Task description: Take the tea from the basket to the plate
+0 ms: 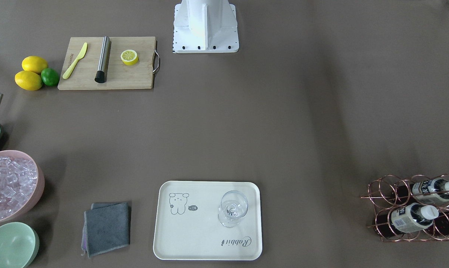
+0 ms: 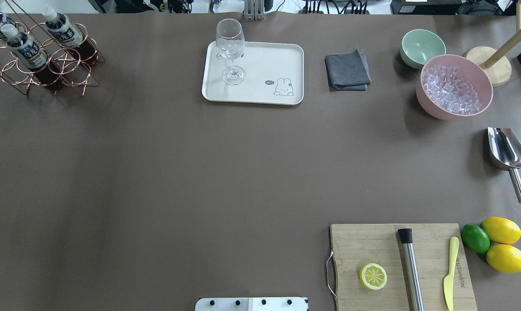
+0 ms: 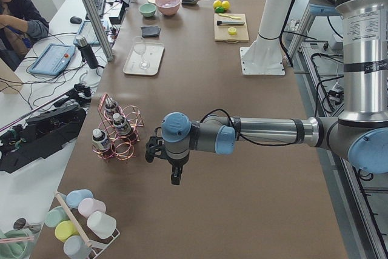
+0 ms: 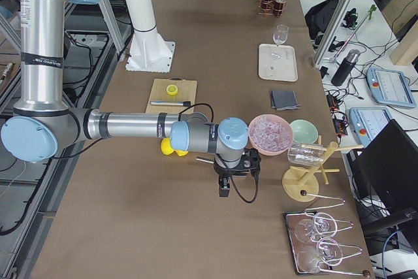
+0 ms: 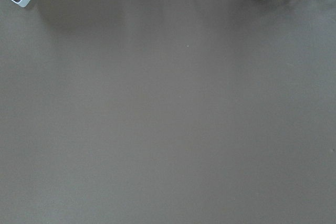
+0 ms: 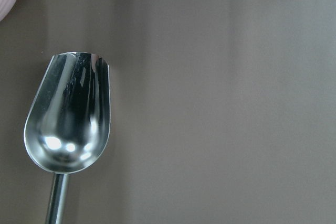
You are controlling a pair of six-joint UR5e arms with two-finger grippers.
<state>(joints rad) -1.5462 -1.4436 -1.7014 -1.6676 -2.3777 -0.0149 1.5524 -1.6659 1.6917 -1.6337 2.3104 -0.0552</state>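
Exterior left view: left gripper (image 3: 176,174) hanging over table (image 3: 242,198), finger gap impossible to judge; right gripper (image 4: 224,187) equally unreadable, caught only at the top edge. Beyond, three tea (image 3: 100,139) bottles standing in basket (image 3: 124,148) cells. Farther on, plate (image 3: 150,65) bearing wine glass (image 3: 140,53).

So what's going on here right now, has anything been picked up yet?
Nothing looks picked up yet. All three tea bottles sit in the copper wire basket on the robot's left. The cream tray holds only a wine glass. The left gripper hangs over the bare table beside the basket, and the right gripper hangs above the metal ice scoop. Both show only in the side views, so I cannot tell whether they are open or shut.
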